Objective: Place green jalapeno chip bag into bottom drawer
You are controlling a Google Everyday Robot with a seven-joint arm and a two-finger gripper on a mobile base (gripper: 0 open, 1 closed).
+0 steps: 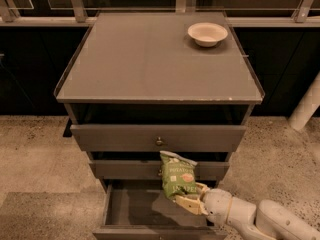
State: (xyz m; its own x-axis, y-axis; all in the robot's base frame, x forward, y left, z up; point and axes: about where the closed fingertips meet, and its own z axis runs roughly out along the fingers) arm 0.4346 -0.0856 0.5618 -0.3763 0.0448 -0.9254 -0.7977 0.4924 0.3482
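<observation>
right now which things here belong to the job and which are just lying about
Job: green jalapeno chip bag, gripped by the end effector over the open bottom drawer.
Lying about: white bowl on the cabinet top; top drawer and middle drawer.

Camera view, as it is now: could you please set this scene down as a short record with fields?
gripper: two-finger gripper, lower right, above the open drawer, shut on the bag's lower end
held item: crinkly green jalapeno chip bag, roughly upright, before the grey middle drawer
target: deep grey bottom drawer, pulled open
surface: flat grey cabinet top carries a small white bowl near its far right corner
task state: bag not yet in drawer
</observation>
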